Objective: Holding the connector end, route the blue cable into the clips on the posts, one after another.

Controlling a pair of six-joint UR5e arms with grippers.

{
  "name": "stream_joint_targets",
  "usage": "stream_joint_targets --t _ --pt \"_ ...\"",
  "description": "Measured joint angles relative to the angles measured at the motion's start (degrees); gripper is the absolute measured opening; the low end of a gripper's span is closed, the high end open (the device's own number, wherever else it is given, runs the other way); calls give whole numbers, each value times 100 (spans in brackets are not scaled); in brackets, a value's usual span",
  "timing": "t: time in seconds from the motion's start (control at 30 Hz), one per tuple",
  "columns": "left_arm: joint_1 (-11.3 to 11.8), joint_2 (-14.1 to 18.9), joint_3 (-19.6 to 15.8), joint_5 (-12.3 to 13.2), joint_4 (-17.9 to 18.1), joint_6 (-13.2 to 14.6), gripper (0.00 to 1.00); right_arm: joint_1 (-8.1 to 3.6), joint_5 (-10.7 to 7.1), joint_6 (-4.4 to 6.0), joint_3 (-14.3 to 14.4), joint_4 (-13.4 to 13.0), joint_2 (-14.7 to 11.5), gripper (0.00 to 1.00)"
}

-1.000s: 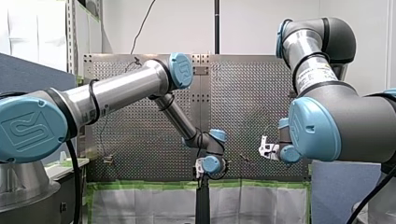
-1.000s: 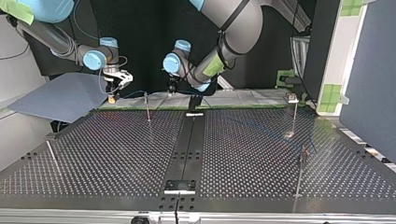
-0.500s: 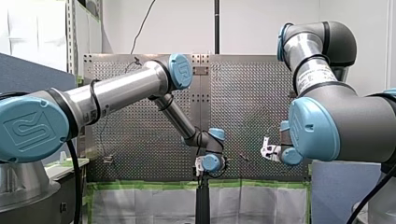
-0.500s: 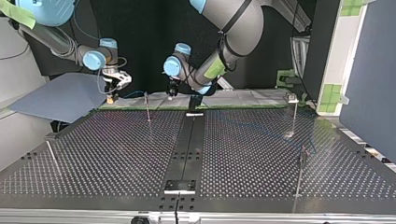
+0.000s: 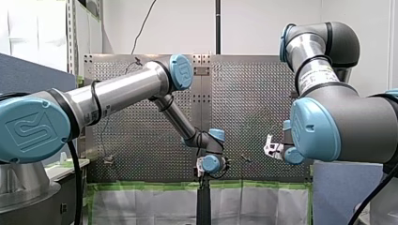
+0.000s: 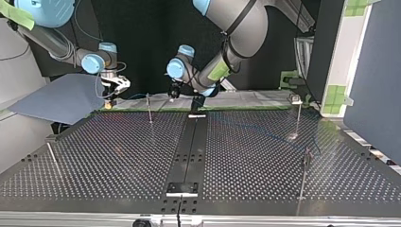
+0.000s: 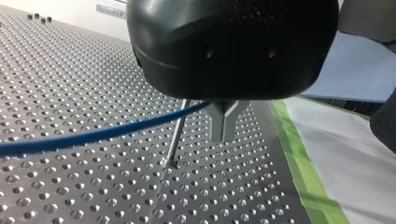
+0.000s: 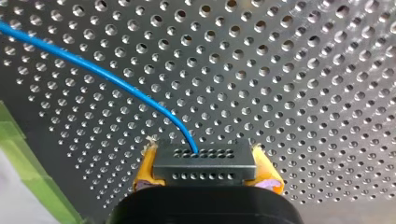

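Perforated metal table [image 6: 118, 156]. Dark centre strip [image 6: 189, 146] runs near to far in top view, small bracket [image 6: 182, 188] at its near end. Thin posts stand on it: left-edge post [image 6: 52, 158], far-left post [image 6: 149, 109], far-right post [image 6: 299, 118], near-right post [image 6: 303, 177]. Green tape [image 6: 246, 108] along far edge.

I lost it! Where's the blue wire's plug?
Right wrist view: the black connector is pinched between my right gripper's yellow pads, over the perforated table.

Silver tubes [image 5: 117, 91], light-blue joint caps [image 5: 30, 129], black cables [image 5: 76, 187]; right claw [image 8: 204, 163] yellow-padded.
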Motion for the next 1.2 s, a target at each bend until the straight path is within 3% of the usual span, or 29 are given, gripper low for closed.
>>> stream_joint_targets --t 0.13,0.23,0.5,0.93,1.2 --pt "49 -2 5 160 -22 -10 1 -33 -50 159 -19 -183 14 0" --pt "92 -3 14 289 -31 -30 1 -41 -63 202 -59 -238 34 0" --pt "300 -5 46 572 -42 -133 1 -60 -73 233 -184 -221 225 0" --pt "352 -5 54 1043 212 -315 1 -111 -73 247 -464 -160 299 0" --pt "431 -5 55 812 372 -65 1 -150 -73 229 -535 -166 307 0"
